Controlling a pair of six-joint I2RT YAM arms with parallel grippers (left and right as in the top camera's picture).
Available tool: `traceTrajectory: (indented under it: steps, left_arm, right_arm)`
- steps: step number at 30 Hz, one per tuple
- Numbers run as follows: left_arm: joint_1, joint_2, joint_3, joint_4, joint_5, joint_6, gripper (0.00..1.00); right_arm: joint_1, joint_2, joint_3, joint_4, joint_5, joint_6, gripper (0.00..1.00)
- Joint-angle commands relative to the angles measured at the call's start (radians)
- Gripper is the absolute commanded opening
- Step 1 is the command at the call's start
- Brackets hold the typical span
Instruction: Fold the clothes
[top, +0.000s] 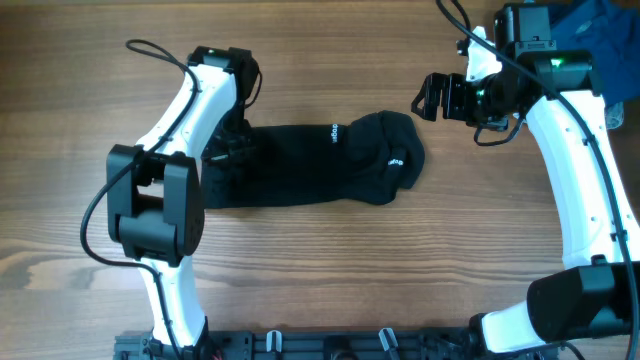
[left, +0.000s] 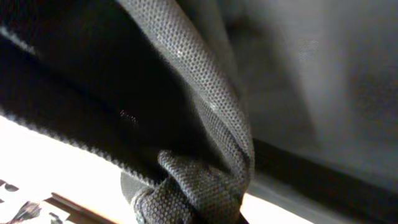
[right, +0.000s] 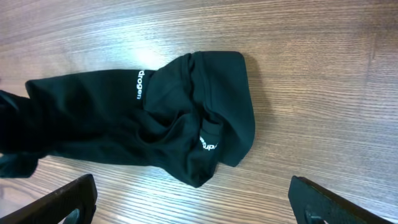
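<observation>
The clothes (top: 320, 165) are one black garment with small white print, lying bunched in a long strip across the middle of the wooden table. My left gripper (top: 230, 150) is down on its left end. In the left wrist view, black mesh fabric (left: 199, 180) fills the picture and bunches where the jaws are, hiding the fingers; the gripper is shut on it. My right gripper (top: 428, 97) hovers open just beyond the garment's right end. In the right wrist view the garment (right: 155, 118) lies ahead of the wide-apart fingertips (right: 62, 202), with nothing in the right gripper (right: 193, 211).
A bright blue garment (top: 600, 30) lies at the far right corner behind the right arm. A black cable (top: 150, 47) loops off the left arm. A black rail (top: 330, 345) runs along the table's front edge.
</observation>
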Motion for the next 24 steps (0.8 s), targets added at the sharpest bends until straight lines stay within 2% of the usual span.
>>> traceTrajectory:
  steps: [1,4,5,6,7,8,10,18,20,21,24]
  left_arm:
    - [-0.039,0.009,-0.024,0.013,0.043,-0.02,0.06]
    - [-0.07,0.009,-0.024,0.029,0.043,-0.02,0.11]
    - [-0.077,0.009,-0.024,0.03,0.043,-0.02,0.17]
    - [-0.083,0.009,-0.024,0.031,0.043,-0.02,0.38]
    - [-0.087,0.009,-0.024,0.033,0.043,-0.018,0.48]
    - [-0.086,0.009,-0.024,0.036,0.043,-0.016,0.84]
    - [-0.086,0.008,-0.024,0.053,0.042,0.007,0.9]
    - [-0.061,-0.063,0.095,0.054,0.038,0.01,0.9]
    - [-0.005,-0.071,0.092,-0.015,0.043,0.009,0.82]
    - [0.018,-0.069,0.072,-0.042,0.081,0.01,0.7]
    - [0.026,-0.069,-0.024,-0.013,0.114,0.009,0.52]
  right_arm:
    - [0.003,0.007,-0.003,0.009,-0.019,-0.02,0.99]
    - [0.003,0.008,-0.003,0.011,-0.019,-0.021,1.0]
    - [0.003,0.007,-0.003,0.011,-0.019,-0.021,0.99]
    - [0.003,0.007,-0.003,0.011,-0.019,-0.021,0.99]
    - [0.003,0.007,-0.003,0.011,-0.019,-0.02,0.99]
    - [0.003,0.007,-0.003,0.011,-0.019,-0.02,0.99]
    - [0.003,0.007,-0.003,0.011,-0.019,-0.021,1.0]
    - [0.003,0.007,-0.003,0.003,-0.019,-0.02,0.99]
    - [0.003,0.007,-0.003,0.002,-0.019,-0.02,0.99]
    - [0.003,0.007,-0.003,0.005,-0.019,-0.018,0.99]
    - [0.003,0.007,-0.003,0.011,-0.019,-0.018,1.0]
